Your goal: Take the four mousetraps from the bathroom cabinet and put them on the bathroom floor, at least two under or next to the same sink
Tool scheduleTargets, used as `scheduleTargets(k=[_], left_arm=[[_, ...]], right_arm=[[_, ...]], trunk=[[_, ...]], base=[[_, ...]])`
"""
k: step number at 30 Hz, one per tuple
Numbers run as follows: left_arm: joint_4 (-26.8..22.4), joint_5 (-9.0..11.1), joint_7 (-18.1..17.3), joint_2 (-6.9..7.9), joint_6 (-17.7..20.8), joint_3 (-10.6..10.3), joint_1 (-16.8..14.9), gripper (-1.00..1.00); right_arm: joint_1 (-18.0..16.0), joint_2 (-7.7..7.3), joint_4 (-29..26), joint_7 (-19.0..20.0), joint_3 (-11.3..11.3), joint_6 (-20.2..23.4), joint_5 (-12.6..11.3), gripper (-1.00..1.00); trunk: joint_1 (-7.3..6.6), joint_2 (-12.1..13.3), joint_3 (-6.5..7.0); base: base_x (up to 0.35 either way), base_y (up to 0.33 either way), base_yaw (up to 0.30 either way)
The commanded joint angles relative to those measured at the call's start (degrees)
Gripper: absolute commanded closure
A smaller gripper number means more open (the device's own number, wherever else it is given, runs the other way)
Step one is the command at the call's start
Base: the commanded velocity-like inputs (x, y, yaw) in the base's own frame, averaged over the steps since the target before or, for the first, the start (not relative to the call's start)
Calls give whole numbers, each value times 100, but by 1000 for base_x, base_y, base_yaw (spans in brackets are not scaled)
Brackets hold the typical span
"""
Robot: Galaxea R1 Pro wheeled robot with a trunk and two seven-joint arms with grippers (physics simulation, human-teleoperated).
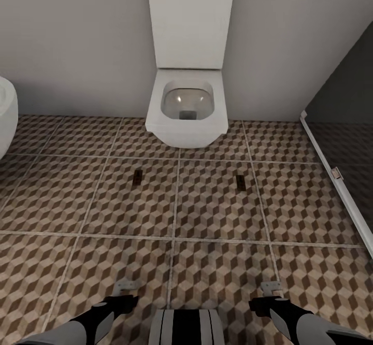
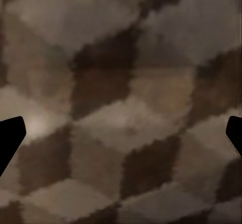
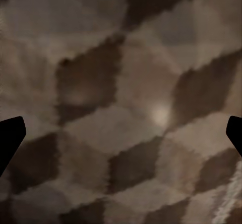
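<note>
Both claws hang well short of two mousetraps

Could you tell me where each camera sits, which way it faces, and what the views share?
Head view: high on the robot, facing forward and down at the white square toilet, two small dark mousetraps on the cube-patterned floor tiles; both dark arms show, left gripper, right gripper.
Left wrist view: near the gripper, facing the tiles closely; dark fingertips at the edges.
Right wrist view: likewise; fingertips.
Shared: the tiles.
</note>
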Motion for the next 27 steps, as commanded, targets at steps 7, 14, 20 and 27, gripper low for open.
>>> scheduleTargets(k=[7, 14, 20, 27], left_arm=[[3, 75, -13, -72, -20, -42, -3, -100], [2, 80, -9, -93, -14, -40, -3, -100], [-3, 80, 2, -98, 9, -39, -3, -100], [-6, 77, 10, -99, 21, -33, -3, -100]], right_arm=[[-5, -3, 7, 7, -49, 9, 59, -100], [-5, -4, 9, 7, -49, 9, 59, -100], [-5, -3, 9, 7, -49, 9, 59, -100], [-7, 0, 9, 5, -44, 6, 72, -100]], trunk=[[-1, -1, -3], [-16, 7, 130], [-32, 15, 263], [-50, 24, 418]], base=[[0, 0, 0], [0, 0, 0], [0, 0, 0], [0, 0, 0]])
